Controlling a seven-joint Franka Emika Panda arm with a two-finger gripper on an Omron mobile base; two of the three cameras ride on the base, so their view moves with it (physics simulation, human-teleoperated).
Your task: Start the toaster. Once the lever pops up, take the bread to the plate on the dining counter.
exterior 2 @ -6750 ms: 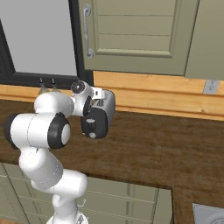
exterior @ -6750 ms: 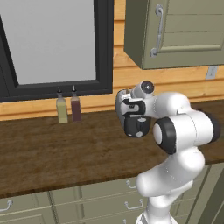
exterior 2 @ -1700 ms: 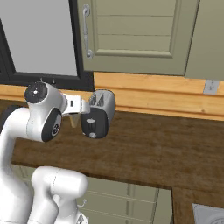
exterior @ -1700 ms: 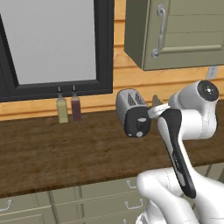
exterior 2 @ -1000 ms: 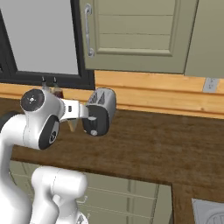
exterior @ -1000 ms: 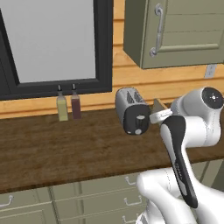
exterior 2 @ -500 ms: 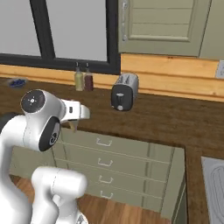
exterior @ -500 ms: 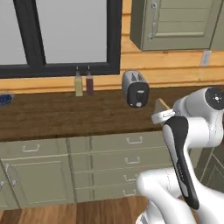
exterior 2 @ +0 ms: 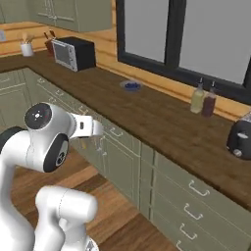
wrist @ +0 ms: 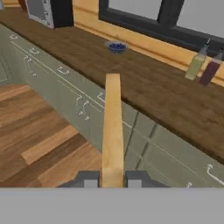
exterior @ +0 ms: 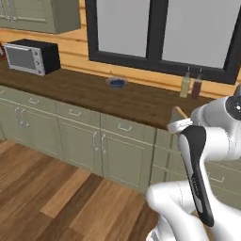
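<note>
**Bread riding edge-on in the gripper, clear of the worktop**

While the arm is hanging out over the wooden floor (wrist: 48, 144) in front of the drawer fronts (wrist: 148, 144), the gripper (wrist: 112, 178) is clamping the bread (wrist: 112, 131), its two dark fingertips (wrist: 89, 179) pressing against the slice's flat faces at its near end. Seen along the hand, the slice is showing edge-on as a narrow tan strip reaching straight away from the jaws. In the left base view only a tan corner of the bread (exterior: 179, 114) is peeking above the white wrist; in the right base view the arm's end is covering the slice. The toaster (exterior 2: 240, 136) is sitting on the dark worktop (exterior 2: 162, 122) at the right edge of that view, partly cut off, well apart from the gripper. Two bottles (exterior 2: 203, 99) are standing under the window, with a small blue dish (exterior 2: 131, 87) farther along and a microwave (exterior 2: 73, 53) beyond.
</note>
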